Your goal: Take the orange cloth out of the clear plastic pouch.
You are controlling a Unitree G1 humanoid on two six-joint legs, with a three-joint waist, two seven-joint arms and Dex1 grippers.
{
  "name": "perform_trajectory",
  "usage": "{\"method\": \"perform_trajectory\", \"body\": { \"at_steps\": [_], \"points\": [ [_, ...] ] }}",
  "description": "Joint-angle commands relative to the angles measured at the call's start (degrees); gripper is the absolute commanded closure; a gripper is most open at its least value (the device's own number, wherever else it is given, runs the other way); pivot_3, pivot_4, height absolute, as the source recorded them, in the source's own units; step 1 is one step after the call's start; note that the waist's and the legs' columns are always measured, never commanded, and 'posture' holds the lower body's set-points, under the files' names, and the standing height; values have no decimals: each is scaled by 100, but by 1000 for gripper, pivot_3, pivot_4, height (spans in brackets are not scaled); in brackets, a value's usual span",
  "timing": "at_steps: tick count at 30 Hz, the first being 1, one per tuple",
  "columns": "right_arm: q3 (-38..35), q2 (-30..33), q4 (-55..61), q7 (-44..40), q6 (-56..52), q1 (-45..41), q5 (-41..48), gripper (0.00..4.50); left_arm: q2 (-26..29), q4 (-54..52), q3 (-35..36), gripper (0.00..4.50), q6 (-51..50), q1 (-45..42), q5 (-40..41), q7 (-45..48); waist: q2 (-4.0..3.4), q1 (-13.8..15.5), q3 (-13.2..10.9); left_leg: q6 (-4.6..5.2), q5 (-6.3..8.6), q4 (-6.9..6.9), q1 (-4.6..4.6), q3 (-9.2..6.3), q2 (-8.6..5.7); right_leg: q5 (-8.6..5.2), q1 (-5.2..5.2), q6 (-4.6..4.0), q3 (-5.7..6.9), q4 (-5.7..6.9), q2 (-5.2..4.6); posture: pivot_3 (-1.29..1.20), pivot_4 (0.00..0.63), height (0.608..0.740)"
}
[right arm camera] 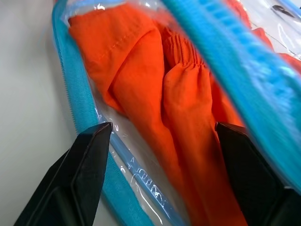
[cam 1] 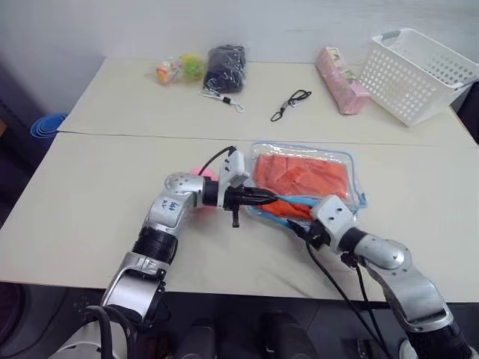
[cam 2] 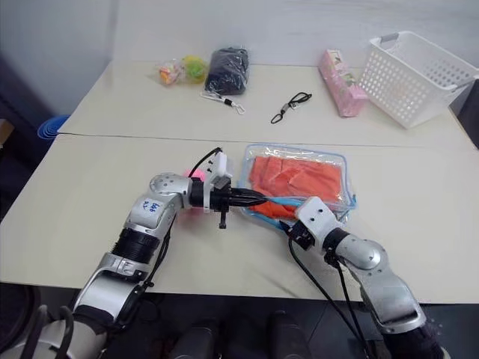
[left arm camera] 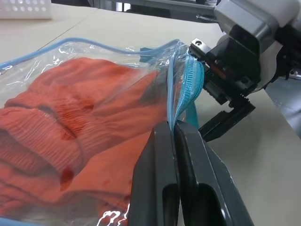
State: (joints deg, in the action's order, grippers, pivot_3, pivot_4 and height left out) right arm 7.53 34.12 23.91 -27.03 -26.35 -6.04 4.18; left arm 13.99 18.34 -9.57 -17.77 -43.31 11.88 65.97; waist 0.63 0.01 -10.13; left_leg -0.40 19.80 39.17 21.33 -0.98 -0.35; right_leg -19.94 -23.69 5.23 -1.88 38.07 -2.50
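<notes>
The clear plastic pouch (cam 1: 350, 166) with light blue edging lies flat on the near table, and the wrinkled orange cloth (cam 1: 299, 178) is inside it. My left gripper (left arm camera: 174, 126) is shut on the pouch's blue zipper edge (left arm camera: 187, 77) and holds the near opening lifted. My right gripper (right arm camera: 162, 132) is open at that opening. One of its black fingers (right arm camera: 87, 157) is by the lower zipper strip and the other (right arm camera: 247, 157) is past a fold of the orange cloth (right arm camera: 188, 117). A pink pom-pom (cam 1: 203, 176) peeks out behind my left forearm.
On the far table stand a white mesh basket (cam 1: 419, 71), a pink packet (cam 1: 340, 90), a black cord (cam 1: 290, 105), a dark bag (cam 1: 224, 67) and small coloured toys (cam 1: 179, 69). A seam (cam 1: 112, 134) divides the two tables.
</notes>
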Motion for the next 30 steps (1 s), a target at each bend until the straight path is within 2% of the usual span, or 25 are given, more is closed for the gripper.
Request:
{"method": "perform_trajectory", "body": {
  "at_steps": [1,6,14,18,22,26,30],
  "points": [
    [208,207,-94,-29,181,-193,-520,911,-16,-286,-11,4500,-41,10,171,-13,0,-2,0,0,0,0,0,0,0,0,0,0,0,0,1,0,150,740],
    [571,384,-465,-208,99,-502,-1025,911,-27,-275,-36,4500,-63,-3,186,16,0,-5,0,0,0,0,-3,1,0,0,1,0,0,0,1,0,150,740],
    [733,-191,-1718,-110,-326,-1348,-1198,911,-94,-50,-56,4500,13,-116,205,71,9,-24,9,-5,-6,2,-15,1,0,0,10,-1,-1,5,1,0,150,740],
    [659,-380,-1953,-252,-249,-1547,-1064,1771,-159,-9,-34,4500,-52,-146,236,44,11,-21,12,-7,-10,2,-18,0,0,1,11,-1,0,13,0,0,150,740],
    [518,-178,-1735,-599,-223,-1463,-905,3214,-221,29,35,4500,-167,-164,288,-54,11,-4,12,-5,-10,3,-15,0,-4,1,10,-1,0,14,-4,0,150,740],
    [177,103,-1415,-932,-240,-1268,-618,4456,-247,27,69,4500,-346,-151,337,-180,11,23,12,-2,-9,3,-11,-3,-6,1,10,0,3,10,-7,0,150,740],
    [-372,230,-762,-2117,196,-942,694,4489,-353,114,231,4500,-692,-223,427,-565,13,29,10,-1,-9,2,-7,-3,-6,1,9,0,4,7,-5,0,150,740]
  ]
}}
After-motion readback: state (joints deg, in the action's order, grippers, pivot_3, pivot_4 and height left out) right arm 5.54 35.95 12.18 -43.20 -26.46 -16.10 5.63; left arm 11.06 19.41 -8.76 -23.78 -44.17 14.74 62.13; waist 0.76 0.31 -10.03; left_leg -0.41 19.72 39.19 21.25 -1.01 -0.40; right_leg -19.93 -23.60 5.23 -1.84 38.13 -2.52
